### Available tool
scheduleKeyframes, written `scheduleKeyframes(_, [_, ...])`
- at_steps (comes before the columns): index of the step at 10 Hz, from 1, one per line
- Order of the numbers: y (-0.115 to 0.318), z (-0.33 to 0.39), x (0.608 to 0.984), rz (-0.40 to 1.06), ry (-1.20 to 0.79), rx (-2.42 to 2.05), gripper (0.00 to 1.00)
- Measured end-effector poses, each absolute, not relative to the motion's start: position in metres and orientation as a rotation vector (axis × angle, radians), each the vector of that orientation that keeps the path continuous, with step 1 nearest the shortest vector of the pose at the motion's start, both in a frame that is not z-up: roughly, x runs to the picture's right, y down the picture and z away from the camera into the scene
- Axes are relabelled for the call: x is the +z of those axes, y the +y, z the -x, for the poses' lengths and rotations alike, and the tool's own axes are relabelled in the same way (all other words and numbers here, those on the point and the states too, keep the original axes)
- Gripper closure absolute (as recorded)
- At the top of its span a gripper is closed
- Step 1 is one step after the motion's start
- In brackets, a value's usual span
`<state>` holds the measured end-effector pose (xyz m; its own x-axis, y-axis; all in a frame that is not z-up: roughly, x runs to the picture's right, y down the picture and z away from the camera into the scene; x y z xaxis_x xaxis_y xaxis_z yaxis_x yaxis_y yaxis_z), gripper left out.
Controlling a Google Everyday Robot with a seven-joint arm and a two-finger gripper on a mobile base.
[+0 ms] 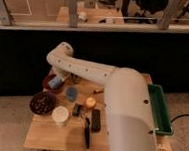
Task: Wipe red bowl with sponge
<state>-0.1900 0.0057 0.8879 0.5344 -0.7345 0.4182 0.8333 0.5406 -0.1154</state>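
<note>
The red bowl (50, 83) sits at the table's far left corner, behind the dark maroon bowl (42, 103). My white arm bends at an elbow above it and reaches down. My gripper (58, 80) is inside the red bowl, shut on the light blue sponge (56, 83), which rests against the bowl's inside. Most of the sponge is visible below the gripper.
A small round blue cup (71, 93) stands right of the red bowl. A white cup (60, 115), a yellow-orange object (90, 102) and several dark objects (96, 120) lie mid-table. A green bin (160, 109) hangs at the right edge of the wooden table (57, 136).
</note>
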Motion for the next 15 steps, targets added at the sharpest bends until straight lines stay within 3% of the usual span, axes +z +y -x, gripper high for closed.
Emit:
scheduleKeyframes(5, [-0.009, 0.225, 0.902, 0.323, -0.354, -1.002, 1.0])
scheduleKeyframes(9, [0.002, 0.231, 0.898, 0.341, -0.372, -1.027, 1.0])
scheduleKeyframes(15, [0.016, 0.184, 0.898, 0.372, -0.336, -0.963, 1.0])
